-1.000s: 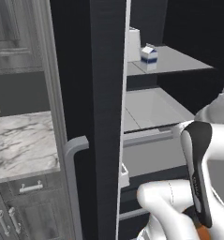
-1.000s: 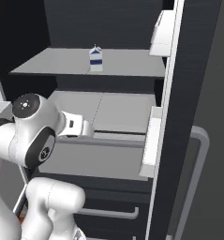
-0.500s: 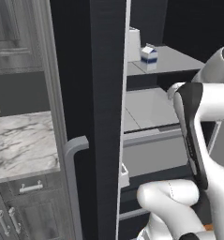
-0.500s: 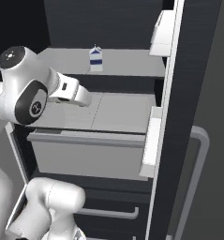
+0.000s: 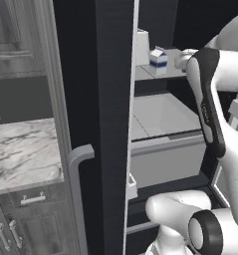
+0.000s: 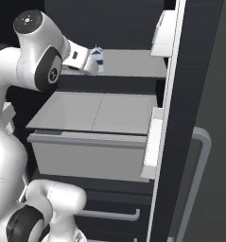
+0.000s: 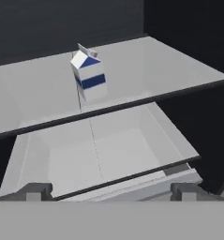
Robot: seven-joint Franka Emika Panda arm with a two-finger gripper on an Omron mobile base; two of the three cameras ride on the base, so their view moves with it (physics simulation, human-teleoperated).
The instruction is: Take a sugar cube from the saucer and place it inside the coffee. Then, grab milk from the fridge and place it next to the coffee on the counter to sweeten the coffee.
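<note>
The black fridge [image 5: 113,99] stands open, its door [image 6: 190,118] swung out on the right. The milk [image 7: 90,75], a small white carton with a blue band, stands upright on the grey upper shelf [image 7: 155,70]; it also shows as a carton [image 5: 158,61] in the left base view and as one [image 6: 99,59] half hidden behind my hand in the right base view. My gripper [image 7: 112,191] is open, fingertips [image 7: 36,191] far apart with nothing between them. It hovers at shelf height, a short way in front of the milk and not touching it.
A pale drawer bin [image 7: 108,154] sits under the shelf. White door trays [image 6: 152,142] line the open door. A white container [image 5: 142,47] stands left of the milk. The marble counter [image 5: 21,154] lies left of the fridge over grey cabinets.
The arm has swung up from low in front of the drawer to shelf height, and the hand now points at the milk. The jaws stayed open.
</note>
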